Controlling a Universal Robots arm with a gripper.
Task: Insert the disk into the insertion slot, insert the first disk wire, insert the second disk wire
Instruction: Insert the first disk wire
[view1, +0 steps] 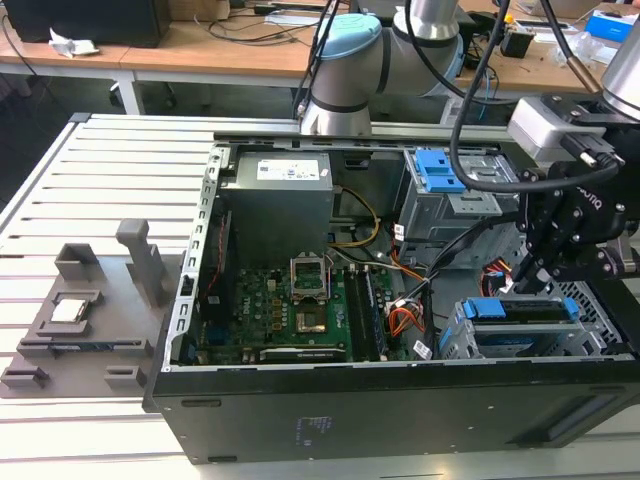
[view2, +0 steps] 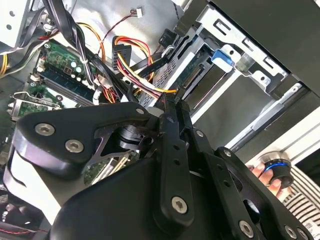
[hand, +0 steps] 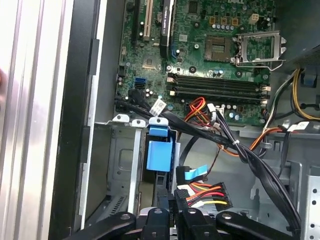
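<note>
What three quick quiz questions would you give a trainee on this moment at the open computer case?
1. True or false: the disk sits in the insertion slot.
2. In the exterior view the gripper hangs nearest: A the power supply, B the disk, C the grey holder on the table.
3. What colour is the latch plate on the taller cage?
Key: 1 true; 2 B; 3 blue.

You're in a robotics lab: open computer case (view1: 400, 410) on a slotted aluminium table (view1: 100, 170), grey fixture blocks (view1: 140, 262) beside it, robot arm (view1: 345, 70) standing behind, wooden benches (view1: 200, 45) strewn with cables beyond.
</note>
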